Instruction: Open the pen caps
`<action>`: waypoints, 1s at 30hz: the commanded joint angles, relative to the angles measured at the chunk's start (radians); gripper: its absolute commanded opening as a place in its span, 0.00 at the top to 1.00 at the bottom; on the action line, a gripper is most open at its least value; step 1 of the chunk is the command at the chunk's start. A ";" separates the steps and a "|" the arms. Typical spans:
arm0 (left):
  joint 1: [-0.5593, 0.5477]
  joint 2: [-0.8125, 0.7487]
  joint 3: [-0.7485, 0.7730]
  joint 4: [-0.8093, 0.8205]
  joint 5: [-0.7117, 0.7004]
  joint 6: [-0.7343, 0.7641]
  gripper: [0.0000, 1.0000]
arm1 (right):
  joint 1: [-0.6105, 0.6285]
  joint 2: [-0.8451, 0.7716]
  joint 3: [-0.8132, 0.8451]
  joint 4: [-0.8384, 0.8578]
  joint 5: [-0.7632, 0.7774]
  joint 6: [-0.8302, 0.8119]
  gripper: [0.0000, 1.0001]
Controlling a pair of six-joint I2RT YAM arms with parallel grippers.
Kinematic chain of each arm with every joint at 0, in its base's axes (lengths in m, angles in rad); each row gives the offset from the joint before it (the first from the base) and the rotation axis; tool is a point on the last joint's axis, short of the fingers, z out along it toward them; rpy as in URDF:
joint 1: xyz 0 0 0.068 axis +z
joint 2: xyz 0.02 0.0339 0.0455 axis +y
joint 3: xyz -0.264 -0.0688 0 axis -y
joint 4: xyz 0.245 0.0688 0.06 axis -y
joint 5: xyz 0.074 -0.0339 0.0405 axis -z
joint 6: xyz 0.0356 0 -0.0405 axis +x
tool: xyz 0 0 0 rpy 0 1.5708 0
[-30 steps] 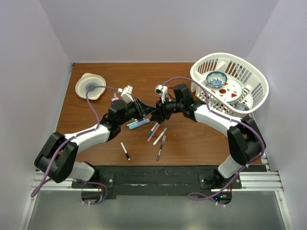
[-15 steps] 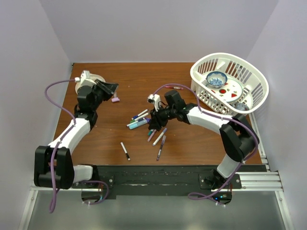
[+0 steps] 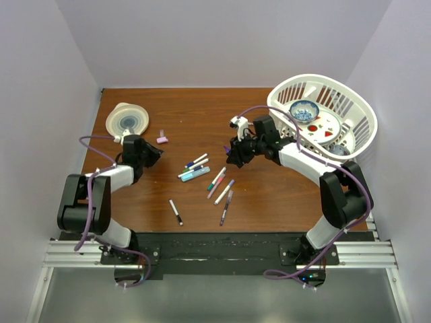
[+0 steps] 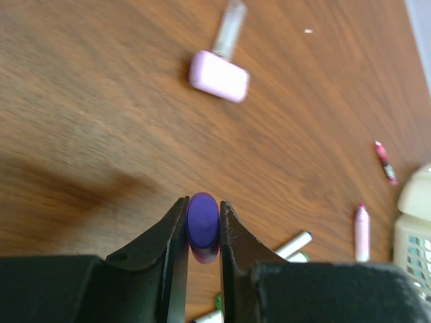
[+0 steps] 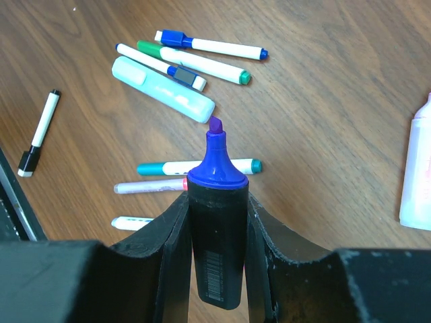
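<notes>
My left gripper is shut on a purple pen cap and hovers low over the table's left part. My right gripper is shut on a black-barrelled highlighter. Its purple tip is bare and points up and to the left. From above this gripper sits just right of the pens. Loose pens lie between the arms: a teal highlighter, slim white pens with blue, green and teal ends, and a black-capped one. A pink cap lies alone.
A white basket holding dishes stands at the back right, close behind the right arm. A round white dish sits at the back left. A pale pink barrel lies right of my right gripper. Two pink pens lie near the basket.
The grippers, together at the table's middle a second ago, have separated. The left arm swung left with the purple cap, then drew nearer. The right arm pulled back right with the uncapped highlighter.
</notes>
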 commanded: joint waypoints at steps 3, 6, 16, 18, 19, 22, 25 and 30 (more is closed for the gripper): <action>0.009 0.109 0.085 0.045 -0.076 -0.026 0.77 | -0.021 -0.040 0.005 0.027 0.013 0.006 1.00; 0.012 0.105 0.105 0.039 -0.109 -0.020 0.55 | -0.035 -0.036 0.004 0.030 0.056 0.004 1.00; 0.021 -0.136 0.125 -0.027 -0.114 0.061 0.20 | -0.063 0.023 0.035 -0.022 0.234 -0.082 0.92; 0.027 -0.211 0.140 -0.047 -0.046 0.132 0.16 | -0.069 0.038 0.050 -0.037 0.277 -0.114 0.92; 0.027 -0.237 0.148 -0.053 -0.006 0.166 0.16 | -0.072 0.046 0.058 -0.046 0.311 -0.126 0.91; 0.029 -0.326 0.191 -0.139 0.115 0.310 0.15 | -0.092 0.089 0.100 -0.092 0.342 -0.157 0.89; 0.029 -0.470 0.154 -0.176 0.186 0.437 0.15 | -0.100 0.153 0.201 -0.173 0.345 -0.192 0.88; 0.023 -0.608 0.082 -0.263 0.180 0.545 0.14 | -0.110 0.275 0.367 -0.336 0.340 -0.278 0.87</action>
